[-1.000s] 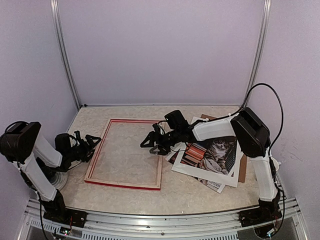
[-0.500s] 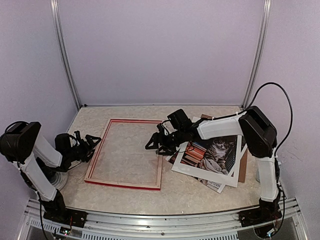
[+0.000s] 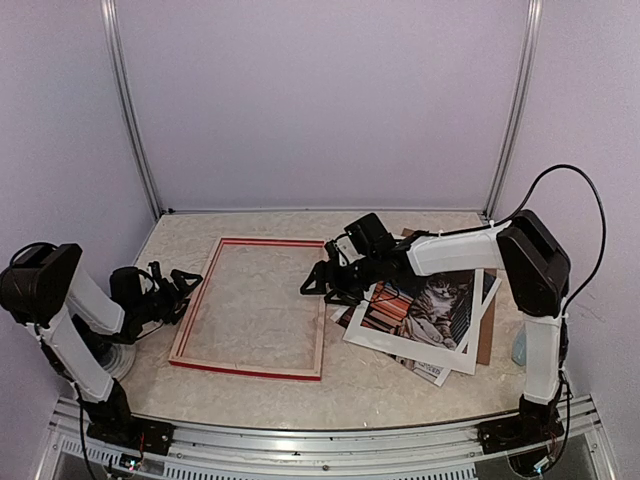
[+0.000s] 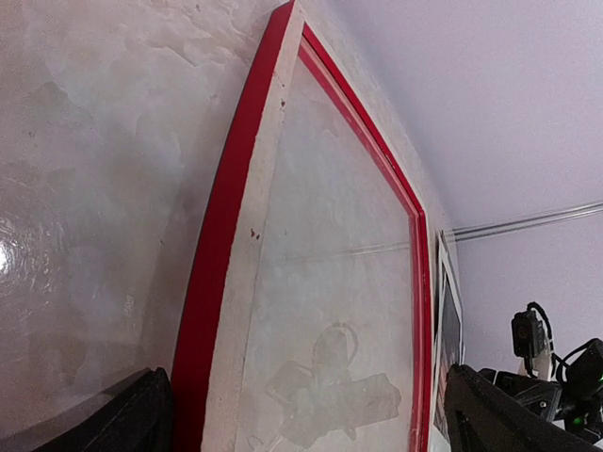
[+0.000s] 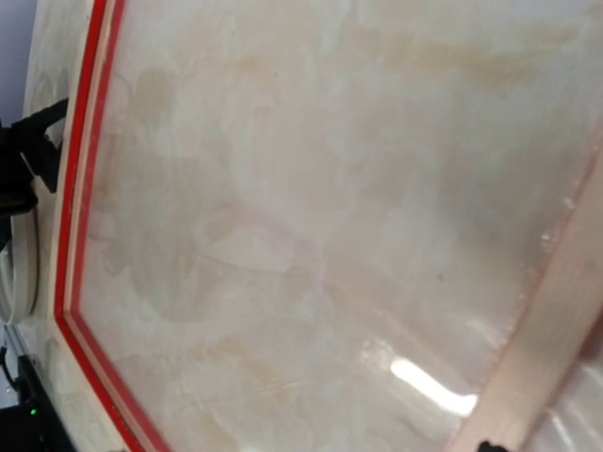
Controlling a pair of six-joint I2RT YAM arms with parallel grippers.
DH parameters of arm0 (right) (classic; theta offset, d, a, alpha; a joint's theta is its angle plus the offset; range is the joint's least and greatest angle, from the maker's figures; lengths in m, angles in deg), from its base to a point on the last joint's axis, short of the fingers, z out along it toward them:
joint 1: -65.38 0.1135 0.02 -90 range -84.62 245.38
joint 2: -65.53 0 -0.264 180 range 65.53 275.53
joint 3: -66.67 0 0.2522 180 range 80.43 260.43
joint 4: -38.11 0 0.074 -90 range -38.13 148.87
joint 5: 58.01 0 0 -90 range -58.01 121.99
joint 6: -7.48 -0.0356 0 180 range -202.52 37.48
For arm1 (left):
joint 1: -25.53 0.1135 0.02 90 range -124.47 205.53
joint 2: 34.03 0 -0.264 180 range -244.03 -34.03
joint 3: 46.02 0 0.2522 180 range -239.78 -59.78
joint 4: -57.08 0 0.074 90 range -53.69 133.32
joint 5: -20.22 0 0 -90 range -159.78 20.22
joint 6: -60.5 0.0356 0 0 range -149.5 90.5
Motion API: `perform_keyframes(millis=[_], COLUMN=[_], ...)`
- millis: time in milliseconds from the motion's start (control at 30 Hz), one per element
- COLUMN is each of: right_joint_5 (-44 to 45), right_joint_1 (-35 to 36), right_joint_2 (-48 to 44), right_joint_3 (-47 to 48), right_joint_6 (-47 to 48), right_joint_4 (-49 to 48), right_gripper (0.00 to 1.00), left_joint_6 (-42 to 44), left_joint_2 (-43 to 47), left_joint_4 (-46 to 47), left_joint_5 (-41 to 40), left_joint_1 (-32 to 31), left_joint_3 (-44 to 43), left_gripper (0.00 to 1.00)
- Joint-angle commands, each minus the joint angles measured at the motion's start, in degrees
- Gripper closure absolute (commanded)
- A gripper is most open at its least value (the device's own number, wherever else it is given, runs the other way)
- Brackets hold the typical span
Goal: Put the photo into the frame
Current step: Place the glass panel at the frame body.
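Observation:
The frame lies flat at centre left, pale wood face with red sides, glass inside. The photo, a grey tabby cat on stacked books, lies to its right under a white mat. My left gripper is open and empty at the frame's left rail, which shows in the left wrist view between the spread fingertips. My right gripper is open and empty, low over the frame's right rail, just left of the photo pile. The right wrist view shows the frame's glass and red-sided far rail.
A brown backing board lies under the photo pile at the right. More prints stick out at the pile's front. A pale blue object stands by the right arm. Walls close in the table on three sides.
My right gripper has moved a little to the right, from over the frame's inside towards its right rail and the photo pile. The left arm has not moved.

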Motion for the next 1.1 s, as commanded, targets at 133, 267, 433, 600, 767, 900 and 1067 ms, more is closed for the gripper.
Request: perform_keyframes(millis=[133,267,433,600,767,900,1067], right_joint_5=[4.19,5.43,5.49,7.62,8.17,8.26,11.27], right_joint_1=[-0.4,-0.37,-0.39,-0.43,-1.42,-3.35,-5.95], right_joint_2=[-3.17,-3.99,-4.41,-5.74,-8.23,-12.25,-18.26], right_joint_3=[-1.91,-3.28,-4.9,-6.97,-10.92,-15.35,-20.15], right_joint_6=[2.36,3.07,4.05,5.36,5.44,4.81,5.89], right_joint_4=[1.42,0.64,-0.47,-0.18,-1.11,-2.76,-1.22], right_gripper=[0.14,0.11,0.12,0.11,0.11,0.08,0.01], left_joint_6=[-0.01,-0.03,-0.24,-0.5,-1.05,-1.48,-1.28], left_joint_2=[-0.78,-0.82,-0.79,-0.7,-0.61,-0.3,0.52], left_joint_4=[-0.26,-0.19,0.62,1.2,2.27,2.89,2.86], left_joint_5=[0.91,0.95,1.48,1.89,2.68,3.22,3.32], left_joint_1=[0.11,0.11,0.13,0.13,0.13,0.05,-0.34], left_joint_3=[0.34,0.35,0.52,0.77,1.17,1.47,1.54], left_gripper=[0.01,0.01,0.01,0.03,0.05,0.04,0.04])
